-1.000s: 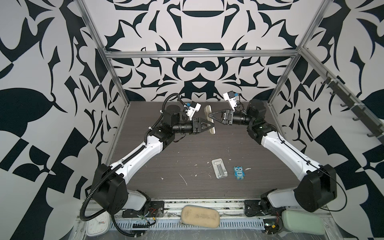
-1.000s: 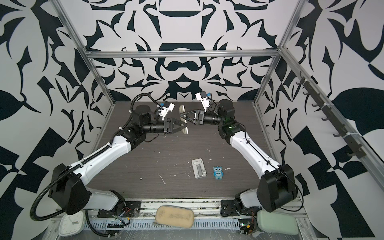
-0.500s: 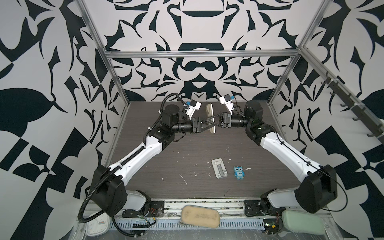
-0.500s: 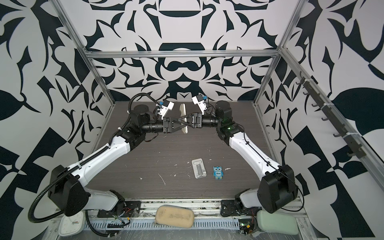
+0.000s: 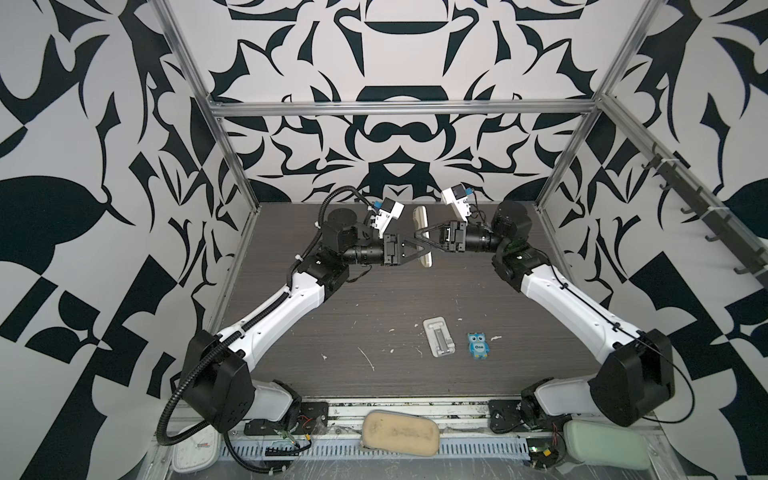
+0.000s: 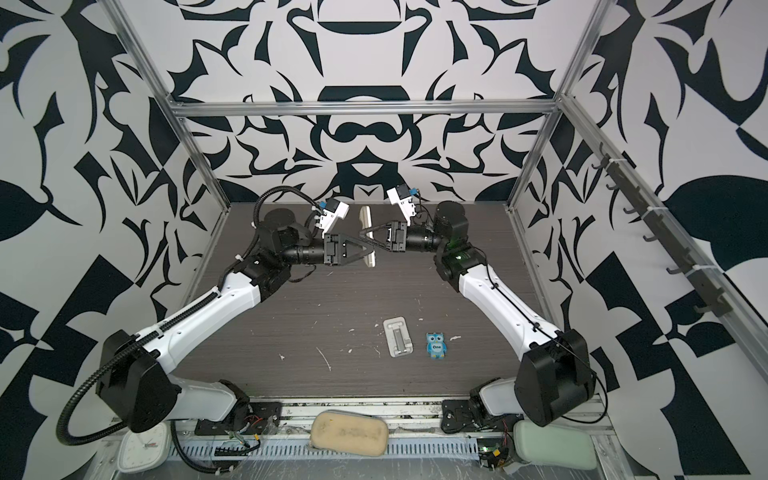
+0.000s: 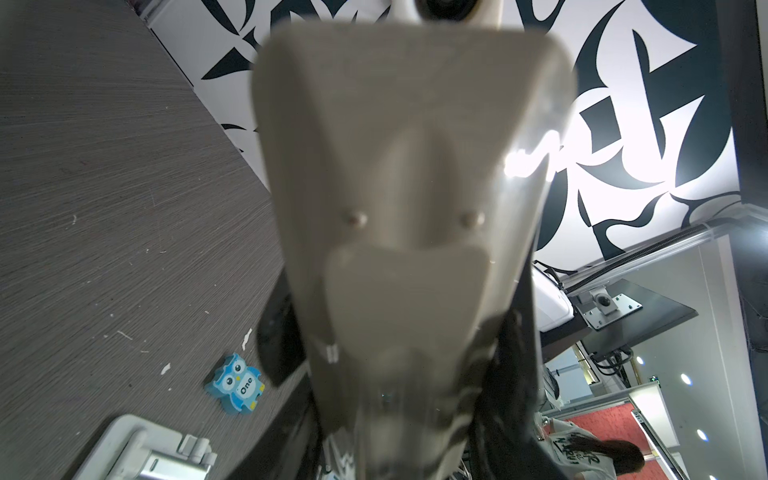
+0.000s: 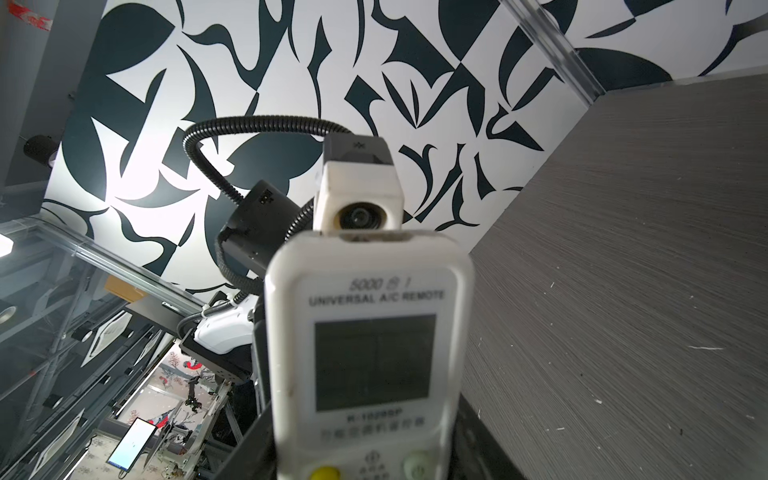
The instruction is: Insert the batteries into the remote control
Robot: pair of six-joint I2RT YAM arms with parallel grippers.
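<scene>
**Holding the remote control [image 5: 420, 216] in the air between two hands**

We see the remote control clear of the counter [image 5: 374, 299], above its far middle. Its long axis runs front to back and its top end points toward the back wall. How steeply it tilts we cannot tell. Its front, with the grey screen and the print "UNIVERSAL A/C REMOTE", faces the right wrist camera. Its greyish back fills the left wrist view, blurred.

The left hand [image 5: 426, 252] is closed partway on the end nearer the front, with a dark finger against each long edge. The right hand [image 5: 422, 237] comes in from the opposite side, a little farther back. Its jaws are also half closed, lying against both edges of the body.

Well apart from them, near the front of the counter, a white stand [image 5: 439, 336] lies flat. Just beside it on the right is a blue owl figure [image 5: 478, 345] marked "One".
</scene>
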